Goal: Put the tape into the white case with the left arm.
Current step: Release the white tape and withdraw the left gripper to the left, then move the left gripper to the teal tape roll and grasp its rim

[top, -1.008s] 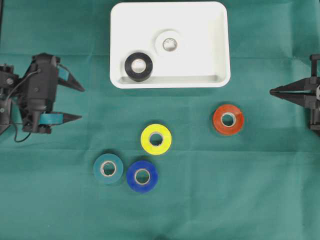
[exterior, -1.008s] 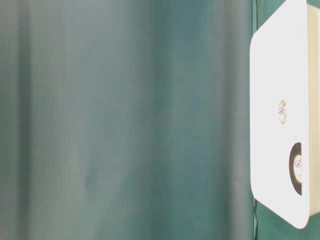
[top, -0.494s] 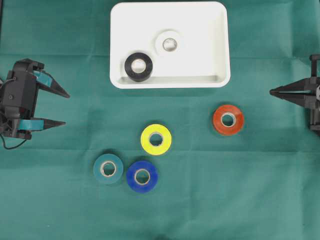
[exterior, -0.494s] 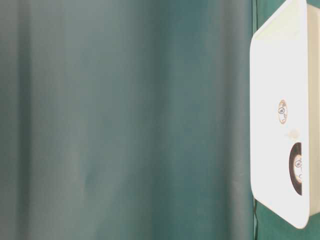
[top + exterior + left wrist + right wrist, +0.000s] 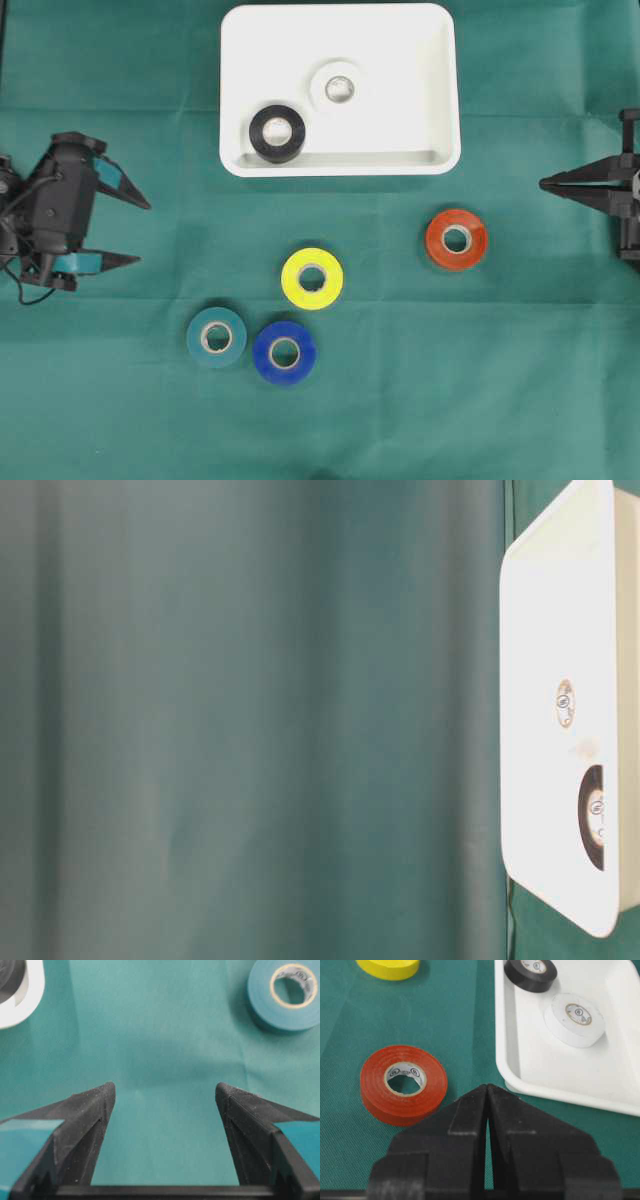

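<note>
Teal tape on cloth; left gripper spread, empty.

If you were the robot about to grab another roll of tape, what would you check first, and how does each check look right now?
1. Left end effector open and empty: ok.
2. Rolls waiting on the cloth: ok; teal roll, blue roll, yellow roll, red roll.
3. Teal roll touching the blue one: cannot tell; they sit very close.
4. Room in the white case: ok; only a black roll and a white roll inside.
5. Right end effector shut and off to the side: ok.
</note>
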`<state>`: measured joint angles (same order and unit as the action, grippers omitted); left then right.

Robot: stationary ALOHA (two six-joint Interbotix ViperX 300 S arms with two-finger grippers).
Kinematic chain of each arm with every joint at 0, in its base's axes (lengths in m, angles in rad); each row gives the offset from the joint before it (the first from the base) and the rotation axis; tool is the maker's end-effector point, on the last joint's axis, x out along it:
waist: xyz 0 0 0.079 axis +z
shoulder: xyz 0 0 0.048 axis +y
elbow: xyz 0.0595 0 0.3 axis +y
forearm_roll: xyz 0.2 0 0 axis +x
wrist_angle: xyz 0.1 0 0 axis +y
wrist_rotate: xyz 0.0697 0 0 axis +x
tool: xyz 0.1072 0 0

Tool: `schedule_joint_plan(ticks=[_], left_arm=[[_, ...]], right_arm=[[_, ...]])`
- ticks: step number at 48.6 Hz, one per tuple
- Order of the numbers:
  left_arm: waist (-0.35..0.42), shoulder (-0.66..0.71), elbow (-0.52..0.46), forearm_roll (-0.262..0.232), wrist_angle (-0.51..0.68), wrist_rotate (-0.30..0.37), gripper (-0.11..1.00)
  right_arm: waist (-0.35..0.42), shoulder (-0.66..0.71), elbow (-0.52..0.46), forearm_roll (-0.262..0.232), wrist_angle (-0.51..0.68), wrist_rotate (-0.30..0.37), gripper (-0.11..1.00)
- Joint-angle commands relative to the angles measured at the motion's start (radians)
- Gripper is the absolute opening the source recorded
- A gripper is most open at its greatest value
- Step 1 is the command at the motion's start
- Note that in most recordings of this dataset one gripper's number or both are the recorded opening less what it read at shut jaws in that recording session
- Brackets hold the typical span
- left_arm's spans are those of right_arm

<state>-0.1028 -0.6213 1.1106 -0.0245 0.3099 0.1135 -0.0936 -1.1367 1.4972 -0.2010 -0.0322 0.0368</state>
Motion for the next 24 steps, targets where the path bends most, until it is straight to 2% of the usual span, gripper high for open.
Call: schedule_joint_plan(ticks=[1, 24], left_arm=[[-0.015, 0.029, -0.04, -0.002, -0.014, 0.002, 0.8], [-0.098, 0.229, -0.163, -0.002, -0.014, 0.002, 0.8]], right_arm=[[-0.002, 0.006, -0.011, -0.002, -0.006, 0.002, -0.09], [-0.002, 0.005, -0.011, -0.002, -0.005, 0.002, -0.09]])
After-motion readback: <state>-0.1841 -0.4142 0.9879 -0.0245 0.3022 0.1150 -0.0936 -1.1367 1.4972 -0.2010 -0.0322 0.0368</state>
